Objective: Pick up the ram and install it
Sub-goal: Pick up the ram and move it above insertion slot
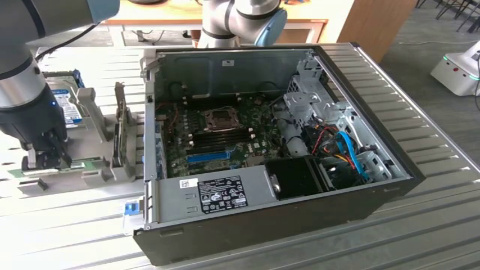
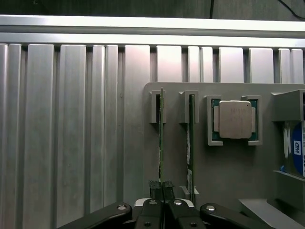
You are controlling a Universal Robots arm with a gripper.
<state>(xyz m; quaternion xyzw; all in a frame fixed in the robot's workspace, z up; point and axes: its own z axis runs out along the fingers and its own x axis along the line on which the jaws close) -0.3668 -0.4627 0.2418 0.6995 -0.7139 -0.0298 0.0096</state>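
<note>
- At the exterior view's left, the robot arm (image 1: 22, 84) reached straight down over a grey parts holder (image 1: 98, 177) on the ribbed metal bench (image 1: 420, 236).
- The pincer (image 1: 46, 160) was low at the holder. In the wrist view its black fingers (image 2: 155, 187) were drawn narrow and pinched on the near end of the ram (image 2: 161, 133).
- The ram, a thin green stick, was held on edge, lifted out of its slot in the holder, its far end free above the grey posts.
- A second matching green stick (image 2: 191, 133) stood in the next slot, just beside the ram and parallel to it, with the pincer clear of it.
- That second stick lay between the ram and a square processor chip (image 2: 234, 119), which sat flat in its own framed pocket of the holder.
- A hard drive (image 1: 71, 109) with a blue-and-white label stood at the far side of the holder, behind the arm in the exterior view.
- An upright expansion card (image 1: 118, 132) stood on edge in the holder, between the arm and the computer.
- At centre, an open desktop computer case (image 1: 375, 197) lay on its side on the bench, with the motherboard (image 1: 225, 135) exposed.
- On the board, a square processor socket (image 1: 221, 118) sat above a blue expansion slot (image 1: 206, 156).
- At the exterior view's right, a white machine (image 1: 457, 70) stood on the floor beyond the bench.
</note>
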